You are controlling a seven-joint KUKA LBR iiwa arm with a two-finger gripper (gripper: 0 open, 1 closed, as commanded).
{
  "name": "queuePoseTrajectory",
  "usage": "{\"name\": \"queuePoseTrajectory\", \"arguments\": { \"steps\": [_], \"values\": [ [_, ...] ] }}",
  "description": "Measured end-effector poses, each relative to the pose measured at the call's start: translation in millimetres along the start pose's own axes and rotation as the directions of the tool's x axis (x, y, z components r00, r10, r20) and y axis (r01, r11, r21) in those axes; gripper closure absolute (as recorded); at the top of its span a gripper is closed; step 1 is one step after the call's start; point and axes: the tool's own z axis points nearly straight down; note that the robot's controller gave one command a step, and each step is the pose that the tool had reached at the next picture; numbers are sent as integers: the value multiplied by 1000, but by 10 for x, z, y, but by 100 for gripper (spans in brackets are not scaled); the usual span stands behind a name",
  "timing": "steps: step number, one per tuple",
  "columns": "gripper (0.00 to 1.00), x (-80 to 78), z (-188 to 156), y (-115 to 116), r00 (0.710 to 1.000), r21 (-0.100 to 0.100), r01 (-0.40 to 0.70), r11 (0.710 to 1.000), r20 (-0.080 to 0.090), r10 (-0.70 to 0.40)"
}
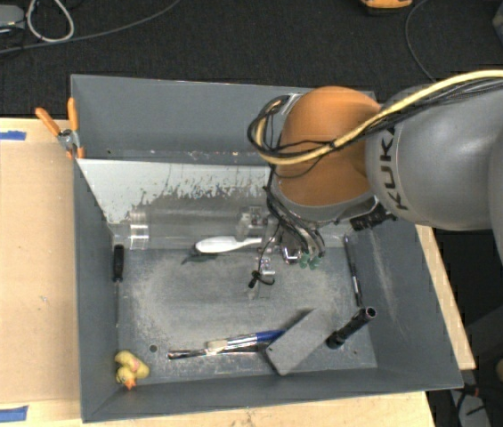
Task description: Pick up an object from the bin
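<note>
1. White plastic spoon (218,245): lies flat at mid-bin, bowl to the left, handle running right. It is the thing nearest my tool, so I judge it the likeliest pick.
2. Gripper (266,272): hangs low by the spoon's handle end. I cannot tell whether it is open or closed, because the wrist hardware crowds it. I see nothing held.
3. Clear plastic tube (180,225): lies on its side to the left of the spoon, at the foot of the sloped back wall, where a round thing would naturally settle.
4. Grey rectangular block (297,341): near the front wall, well apart from the spoon, with a blue-handled tool (229,344) touching its left end.
5. Black marker (351,326): just right of the block.
6. Yellow rubber duck (129,368): in the front-left corner, well clear of the work.
</note>
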Motion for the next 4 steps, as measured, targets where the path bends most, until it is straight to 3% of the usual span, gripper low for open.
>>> {"name": "queuePoseTrajectory", "arguments": {
  "steps": [1,2,3,4],
  "values": [
    [0,-18,-36,-5,1000,-1,-3,1000,7,3],
    [0,285,636,206,966,1,260,966,10,-260],
    [0,434,836,285,932,1,363,932,4,-363],
    [0,968,813,684,904,-2,427,904,-7,-427]
  ]
}}
